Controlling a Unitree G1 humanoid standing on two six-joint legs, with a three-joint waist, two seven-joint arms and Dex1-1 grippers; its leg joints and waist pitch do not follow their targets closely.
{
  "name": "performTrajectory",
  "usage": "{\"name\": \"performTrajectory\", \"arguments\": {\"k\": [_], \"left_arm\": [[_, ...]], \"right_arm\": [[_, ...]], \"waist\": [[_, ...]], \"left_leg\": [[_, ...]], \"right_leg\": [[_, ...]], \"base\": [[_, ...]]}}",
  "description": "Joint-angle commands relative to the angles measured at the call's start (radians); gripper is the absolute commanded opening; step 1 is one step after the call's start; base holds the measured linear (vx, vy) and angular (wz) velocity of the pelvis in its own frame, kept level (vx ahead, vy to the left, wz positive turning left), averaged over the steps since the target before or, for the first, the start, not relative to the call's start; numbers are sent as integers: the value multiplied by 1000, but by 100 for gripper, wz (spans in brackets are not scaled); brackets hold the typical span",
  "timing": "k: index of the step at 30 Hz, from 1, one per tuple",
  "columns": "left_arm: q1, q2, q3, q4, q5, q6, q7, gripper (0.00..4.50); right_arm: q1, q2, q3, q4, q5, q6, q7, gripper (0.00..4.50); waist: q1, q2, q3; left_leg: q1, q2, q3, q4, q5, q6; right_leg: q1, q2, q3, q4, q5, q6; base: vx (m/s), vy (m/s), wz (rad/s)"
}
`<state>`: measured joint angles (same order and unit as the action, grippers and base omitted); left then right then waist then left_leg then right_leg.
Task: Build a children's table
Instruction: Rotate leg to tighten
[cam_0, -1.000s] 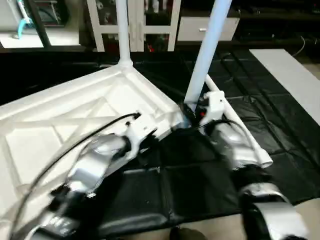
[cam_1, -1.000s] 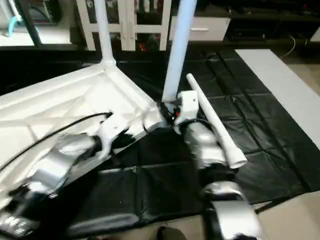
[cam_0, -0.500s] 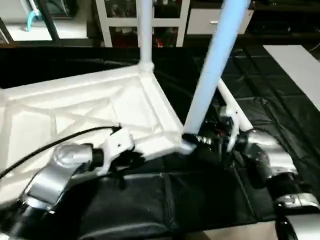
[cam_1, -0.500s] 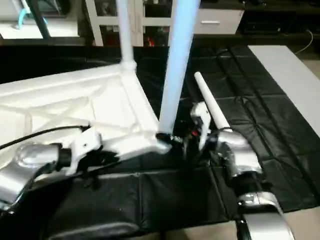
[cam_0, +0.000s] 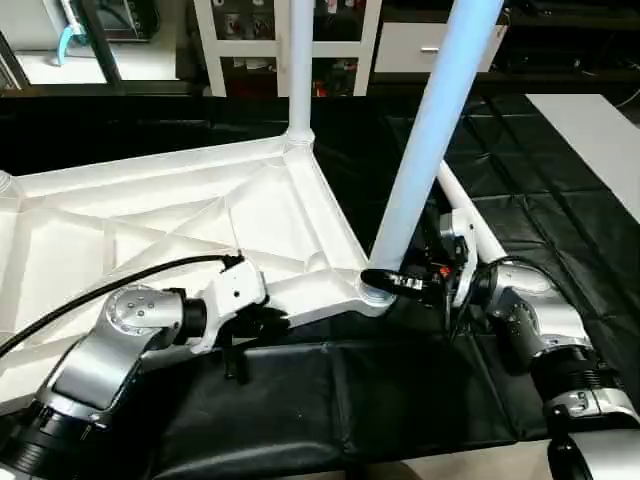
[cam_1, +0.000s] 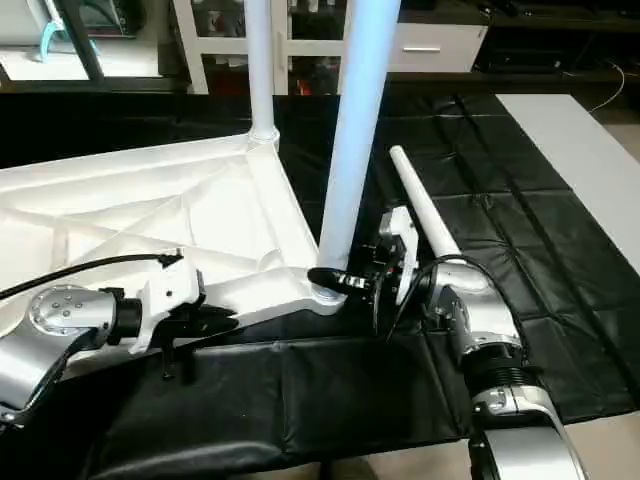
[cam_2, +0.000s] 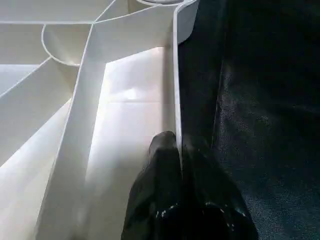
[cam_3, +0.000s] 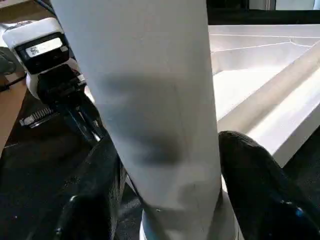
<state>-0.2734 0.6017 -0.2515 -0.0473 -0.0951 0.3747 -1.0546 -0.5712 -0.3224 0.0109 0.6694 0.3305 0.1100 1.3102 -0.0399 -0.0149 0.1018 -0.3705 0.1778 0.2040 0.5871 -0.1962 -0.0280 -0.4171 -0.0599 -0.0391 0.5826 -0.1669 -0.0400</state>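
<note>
My right gripper (cam_1: 345, 283) straddles the leg (cam_1: 358, 130) at the top's (cam_0: 150, 230) near corner socket (grip unclear); my left gripper (cam_2: 180, 150) pinches the near rim.

obstacles: upright leg (cam_0: 430, 140) rising at the top's near corner, second leg (cam_0: 299, 70) standing behind, loose leg (cam_1: 430, 215) lying right (beside the right arm) | free: black mat (cam_0: 400, 400) lying open in front
</note>
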Motion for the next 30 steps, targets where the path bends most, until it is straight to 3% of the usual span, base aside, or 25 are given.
{"name": "performTrajectory", "arguments": {"k": [1,10,12,14,16,17,19,20,24,26,30], "left_arm": [[20,12,-39,-2,0,15,-37,0],[8,6,-42,16,16,19,-5,0],[-8,-17,-50,35,42,17,35,0],[-23,-45,-53,51,59,31,76,0],[-78,-155,-76,98,107,107,209,0],[-89,-178,-82,108,117,121,234,0],[-111,-220,-87,126,127,155,277,0],[-124,-243,-89,136,134,172,303,0],[-215,-392,-70,221,149,270,453,0],[-234,-416,-69,238,148,269,466,0],[-242,-418,-79,237,153,224,437,0]], "right_arm": [[-1,-8,-10,-19,14,8,-11,252],[-9,8,-25,4,-7,-15,-77,218],[-20,37,-27,48,-61,-65,-217,217],[-29,62,-32,80,-88,-85,-318,212],[-48,157,-53,157,-140,-99,-623,208],[-51,178,-55,168,-148,-96,-679,205],[-57,212,-61,183,-156,-88,-765,204],[-61,231,-66,192,-159,-83,-814,203],[-91,368,-151,266,-107,-58,-1137,201],[-95,396,-154,275,-101,-69,-1160,201],[-114,428,-143,279,-103,-101,-1091,201]], "waist": [[5,12,-63],[5,10,-61],[0,8,-57],[-8,7,-52],[-15,8,-47],[-18,8,-49],[-19,6,-50],[-25,6,-46],[-31,7,-46],[-34,5,-44],[-40,5,-45]], "left_leg": [[19,61,-19,-64,-96,115],[20,59,-21,-65,-122,99],[20,58,-22,-67,-152,82],[20,58,-24,-67,-214,43],[23,57,-28,-71,-258,9],[23,54,-32,-69,-274,-14],[24,53,-35,-73,-307,-20],[23,53,-33,-74,-337,-17],[34,45,-37,-71,-391,-31],[38,43,-42,-73,-447,-36],[31,45,-49,-81,-485,-35]], "right_leg": [[50,-69,42,-43,-84,-291],[47,-69,43,-46,-123,-282],[43,-71,45,-52,-174,-270],[38,-73,47,-61,-280,-243],[31,-73,47,-69,-367,-220],[32,-76,46,-71,-408,-204],[30,-74,44,-76,-436,-182],[22,-72,46,-79,-449,-176],[10,-69,40,-93,-524,-131],[6,-66,32,-102,-553,-98],[9,-67,28,-102,-517,-92]], "base": [[0,0,0],[0,0,0],[0,0,0],[0,0,0],[0,0,0],[0,0,0],[-26,3,-3],[0,0,0],[0,0,0],[0,0,0],[0,0,0]]}}
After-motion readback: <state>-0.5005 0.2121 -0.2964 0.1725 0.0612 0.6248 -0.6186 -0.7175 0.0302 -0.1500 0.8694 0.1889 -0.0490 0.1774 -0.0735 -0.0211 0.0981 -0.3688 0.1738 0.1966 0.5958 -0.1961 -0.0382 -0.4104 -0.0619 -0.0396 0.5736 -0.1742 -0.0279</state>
